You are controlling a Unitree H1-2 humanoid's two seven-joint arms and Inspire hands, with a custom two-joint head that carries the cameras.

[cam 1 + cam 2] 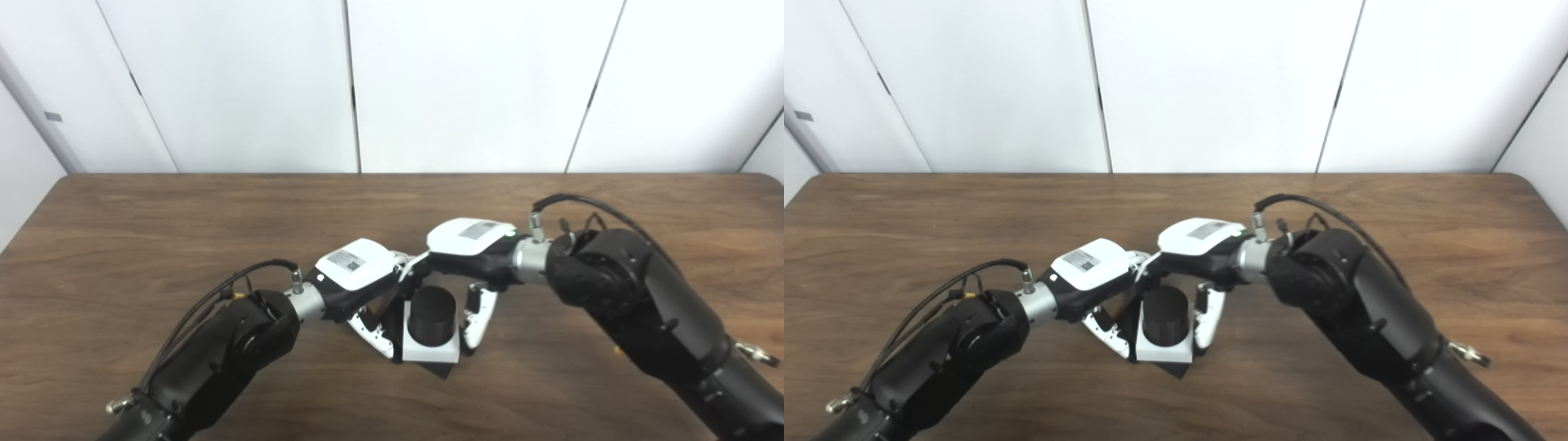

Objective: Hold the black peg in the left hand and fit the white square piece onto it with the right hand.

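In the left eye view, the black peg (432,313) is seen standing upright near the front middle of the wooden table (184,208), with the white square piece (430,350) already sitting around its lower part like a collar. A dark flat base is glimpsed under the white piece at its near corner, so the assembly appears to be resting on or just above the table; which cannot be told. The left hand (361,277) is brought in from the left, its fingers (375,334) curled down against the left side of the assembly, probably to brace the peg so that it cannot slide or turn. The right hand (468,245) is reached across from the right, and its fingers (478,321) are laid against the right edge of the white piece, a hold that would suit pressing it down squarely

In the right eye view, the same arrangement is shown from slightly aside: the peg is flanked closely by both hands, and the white piece is pinched between the fingers on either side. Both hands are partly closed around the assembly rather than spread wide. The fitting is judged to be nearly or wholly done, since the peg rises clear through the white piece
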